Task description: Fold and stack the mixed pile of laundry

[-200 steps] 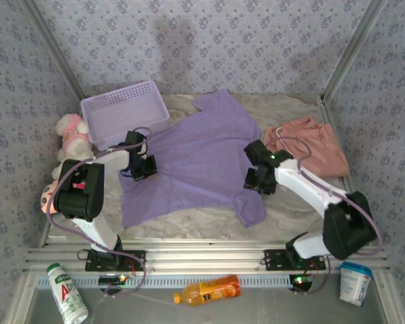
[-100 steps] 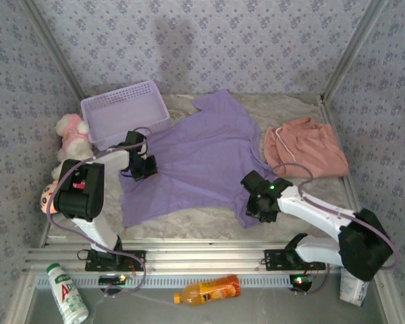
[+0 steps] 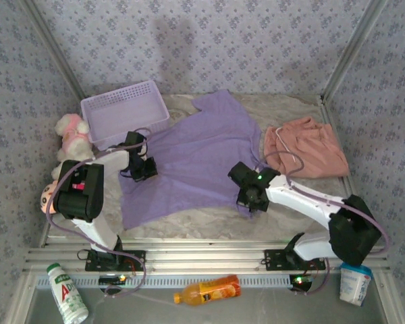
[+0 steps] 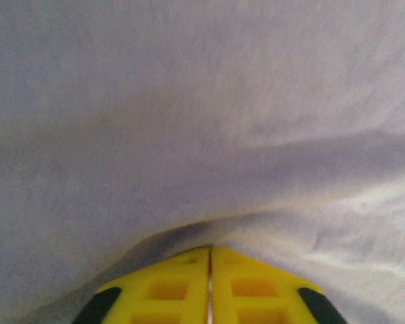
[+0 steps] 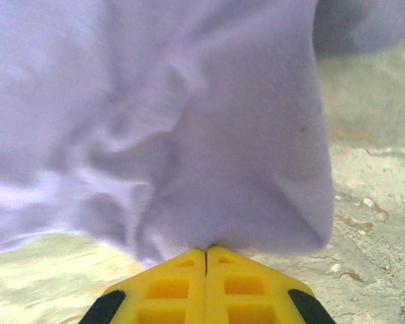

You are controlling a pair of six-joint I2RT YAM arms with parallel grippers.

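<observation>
- The T-shirt (image 3: 196,158) lies spread out flat in the middle of the table (image 3: 189,221), collar end to the right and hem to the left.
- The pink garment (image 3: 309,152) sits loosely bunched just beside the T-shirt's collar end. It is untouched and not folded.
- Your right gripper (image 3: 251,200) is at the near right corner of the T-shirt. In the wrist view its yellow fingers (image 5: 172,277) meet with purple cloth gathered at their tips, so it is closed on the T-shirt.
- Your left gripper (image 3: 146,169) is at the T-shirt's left edge, about halfway along. Its fingers (image 4: 172,287) are pressed together and a fold of purple cloth runs right up to the tips. It looks pinched on that edge, though the hold is less plain than on the right.
- I judge you are at the first fold of the T-shirt, so the task is at an early stage.
- The next move probably calls for letting go of the held corner and taking a new grip with the right gripper. Keep the cloth flat, so that it does not drag the rest out of shape.
- Watch that the right arm does not sweep the pink garment as it swings.
- Nothing is stacked yet, and the pink garment is left to fold after this one.
</observation>
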